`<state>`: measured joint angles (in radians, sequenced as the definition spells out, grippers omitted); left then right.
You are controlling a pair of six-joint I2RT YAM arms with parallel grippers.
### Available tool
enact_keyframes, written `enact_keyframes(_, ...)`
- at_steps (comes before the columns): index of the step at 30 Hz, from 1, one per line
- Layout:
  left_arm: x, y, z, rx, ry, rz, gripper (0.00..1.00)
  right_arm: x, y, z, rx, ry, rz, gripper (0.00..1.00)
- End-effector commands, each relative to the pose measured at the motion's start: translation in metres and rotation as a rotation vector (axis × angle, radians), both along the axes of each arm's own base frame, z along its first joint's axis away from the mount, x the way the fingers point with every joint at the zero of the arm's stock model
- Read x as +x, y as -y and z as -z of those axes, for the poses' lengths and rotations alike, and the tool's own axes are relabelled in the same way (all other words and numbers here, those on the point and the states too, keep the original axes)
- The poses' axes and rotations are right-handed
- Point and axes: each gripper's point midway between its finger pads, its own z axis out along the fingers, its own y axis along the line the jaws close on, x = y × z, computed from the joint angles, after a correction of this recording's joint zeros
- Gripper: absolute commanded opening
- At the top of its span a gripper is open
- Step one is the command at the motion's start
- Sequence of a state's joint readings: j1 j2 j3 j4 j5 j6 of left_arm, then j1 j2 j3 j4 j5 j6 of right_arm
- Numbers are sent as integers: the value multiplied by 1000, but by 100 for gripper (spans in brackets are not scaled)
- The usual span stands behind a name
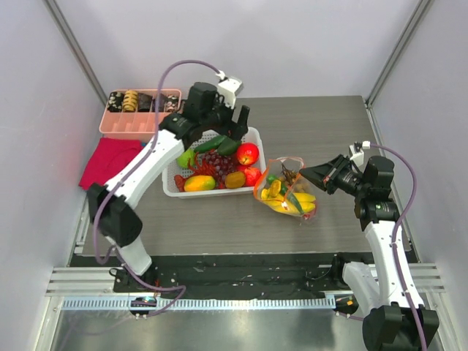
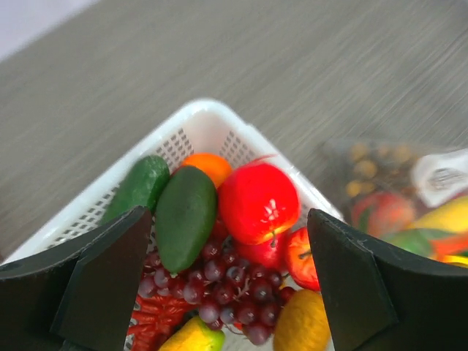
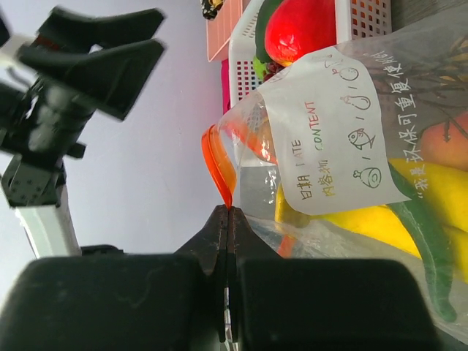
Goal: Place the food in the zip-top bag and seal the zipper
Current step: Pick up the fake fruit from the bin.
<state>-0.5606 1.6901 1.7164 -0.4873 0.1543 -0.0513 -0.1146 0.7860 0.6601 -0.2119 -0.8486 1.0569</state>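
Right gripper is fully closed, pinching the zipper at one end. That probably lifts the lip so the zip-top bag gapes toward the basket. The bag lies just right of the basket, with bananas and other food already inside. Left gripper has its jaws wide apart and empty, hovering over the red fruit, the likely next pick.

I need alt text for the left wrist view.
The open left gripper hovers over a white basket holding a red round fruit, green fruits and purple grapes. The zip-top bag lies blurred at right.
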Motion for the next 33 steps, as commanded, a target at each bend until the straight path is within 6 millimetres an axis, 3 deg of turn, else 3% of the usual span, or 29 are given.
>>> enact_keyframes(1, 2, 15, 33, 56, -76, 99, 89, 1, 1, -16, -34, 74, -8, 1)
enact_keyframes(4, 0, 34, 55, 63, -123, 147, 91, 1, 2, -10, -41, 57, -13, 1)
enact_keyframes(8, 13, 40, 86, 100, -162, 134, 96, 2, 2, -8, -46, 51, -15, 1)
enact_keyframes(14, 10, 53, 101, 102, -214, 121, 98, 2, 2, -5, -55, 47, -22, 1)
enact_keyframes(22, -13, 64, 118, 136, -248, 121, 90, 1, 2, -3, -58, 42, -27, 1)
enact_keyframes(27, -19, 63, 131, 183, -262, 101, 88, 1, 1, -4, -57, 45, -30, 1)
enact_keyframes(33, -10, 57, 151, 253, -286, 45, 89, 1, 1, -5, -58, 49, -31, 1)
